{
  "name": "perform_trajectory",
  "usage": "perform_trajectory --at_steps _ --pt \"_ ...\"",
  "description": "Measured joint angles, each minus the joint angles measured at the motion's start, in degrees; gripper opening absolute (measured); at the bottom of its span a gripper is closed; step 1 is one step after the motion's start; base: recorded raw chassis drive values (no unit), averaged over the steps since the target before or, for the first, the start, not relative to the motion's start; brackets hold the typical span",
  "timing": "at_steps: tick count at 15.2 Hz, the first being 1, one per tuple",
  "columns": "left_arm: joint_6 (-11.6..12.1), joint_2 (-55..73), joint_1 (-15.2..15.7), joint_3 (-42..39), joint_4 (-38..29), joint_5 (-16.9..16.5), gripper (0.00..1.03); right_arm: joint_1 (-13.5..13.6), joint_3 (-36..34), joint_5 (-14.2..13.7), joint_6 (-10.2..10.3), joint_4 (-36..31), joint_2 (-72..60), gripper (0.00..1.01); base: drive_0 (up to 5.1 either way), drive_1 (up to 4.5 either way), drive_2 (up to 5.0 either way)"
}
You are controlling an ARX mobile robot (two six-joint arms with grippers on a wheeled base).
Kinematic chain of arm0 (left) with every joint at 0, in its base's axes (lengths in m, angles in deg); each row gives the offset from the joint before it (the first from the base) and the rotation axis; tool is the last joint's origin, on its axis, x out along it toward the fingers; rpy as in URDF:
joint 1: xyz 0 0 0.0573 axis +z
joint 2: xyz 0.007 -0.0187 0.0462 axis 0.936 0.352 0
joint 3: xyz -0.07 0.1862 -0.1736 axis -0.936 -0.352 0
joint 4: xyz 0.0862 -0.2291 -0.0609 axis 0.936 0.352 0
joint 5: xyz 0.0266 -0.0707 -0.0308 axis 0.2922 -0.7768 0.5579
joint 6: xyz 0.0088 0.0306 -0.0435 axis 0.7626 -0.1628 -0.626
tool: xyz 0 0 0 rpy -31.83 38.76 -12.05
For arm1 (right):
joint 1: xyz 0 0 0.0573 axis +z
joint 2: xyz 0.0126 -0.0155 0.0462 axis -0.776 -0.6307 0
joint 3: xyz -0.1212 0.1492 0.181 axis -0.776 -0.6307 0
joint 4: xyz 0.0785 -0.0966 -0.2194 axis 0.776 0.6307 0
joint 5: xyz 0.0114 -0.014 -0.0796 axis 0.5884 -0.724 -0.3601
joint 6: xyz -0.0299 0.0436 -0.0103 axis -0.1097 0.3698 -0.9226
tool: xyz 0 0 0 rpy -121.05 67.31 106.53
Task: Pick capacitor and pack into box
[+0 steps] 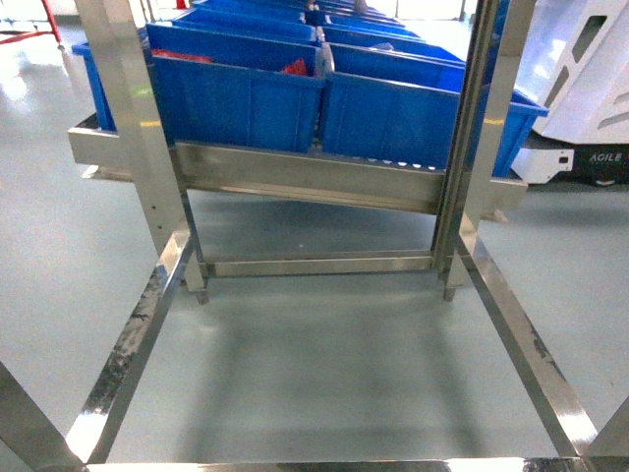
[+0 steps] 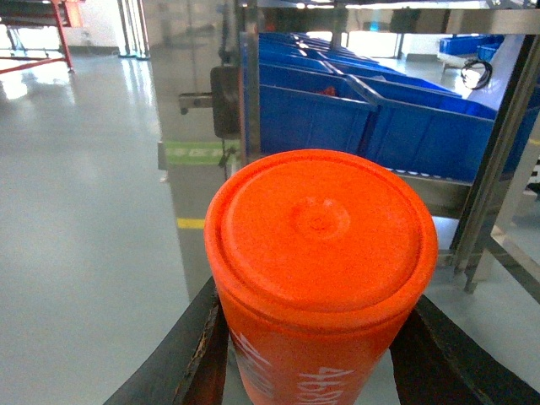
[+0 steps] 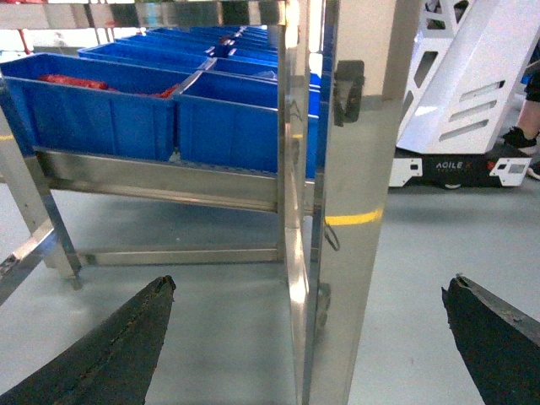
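"AGILE X" — white vehicle [image 3: 472,126] base

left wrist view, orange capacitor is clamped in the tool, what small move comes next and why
Probably carry the capacitor off in search of the box: the left tool grips it between both fingers, and no pink box shows in any view, only blue bins on the steel rack.

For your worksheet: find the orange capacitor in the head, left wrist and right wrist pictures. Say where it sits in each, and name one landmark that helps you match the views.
Head: not in it.
Left wrist: the capacitor fills the lower centre, an orange cylinder seen end-on, gripped between the dark fingers of the left gripper.
Right wrist: not in it; the right gripper is open and empty.
Shared landmark: the blue bins on the steel rack.
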Motion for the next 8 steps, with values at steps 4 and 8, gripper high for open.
perform_trajectory --at_steps 4,8 --pt "0.0 0.0 0.0 0.0 0.04 0.13 0.43 0.0 0.0 0.02 0.0 -0.04 0.0 0.98 -4.9 2.55 2.6" --pt "0.0 0.0 0.0 0.0 0.11 0.13 0.43 0.0 0.0 0.04 0.0 0.0 0.0 0.98 -4.8 2.53 2.5"
